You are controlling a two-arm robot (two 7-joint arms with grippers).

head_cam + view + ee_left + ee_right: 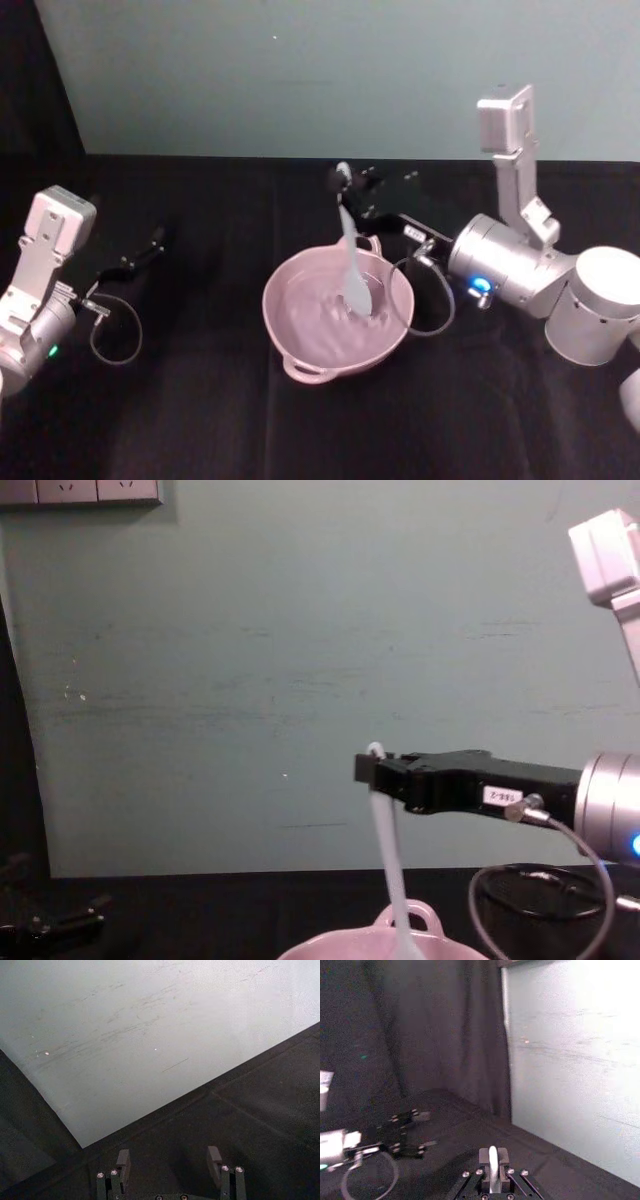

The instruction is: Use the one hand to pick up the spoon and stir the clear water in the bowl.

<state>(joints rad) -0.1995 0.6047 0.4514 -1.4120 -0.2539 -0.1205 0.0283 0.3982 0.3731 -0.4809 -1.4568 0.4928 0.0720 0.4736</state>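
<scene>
The pale pink bowl sits mid-table, its loop handle and rim peeking up in the chest view. A slim white spoon stands nearly upright with its scoop down in the bowl's water. My right gripper is shut on the spoon's handle top, above the bowl's far rim; the chest view shows the right gripper holding the spoon hanging down. In the right wrist view the spoon handle is clamped between the fingers. My left gripper is parked at the left, its fingers apart.
Black cloth covers the table. A pale green wall stands behind it. A cable loop hangs from the right wrist near the bowl's right rim.
</scene>
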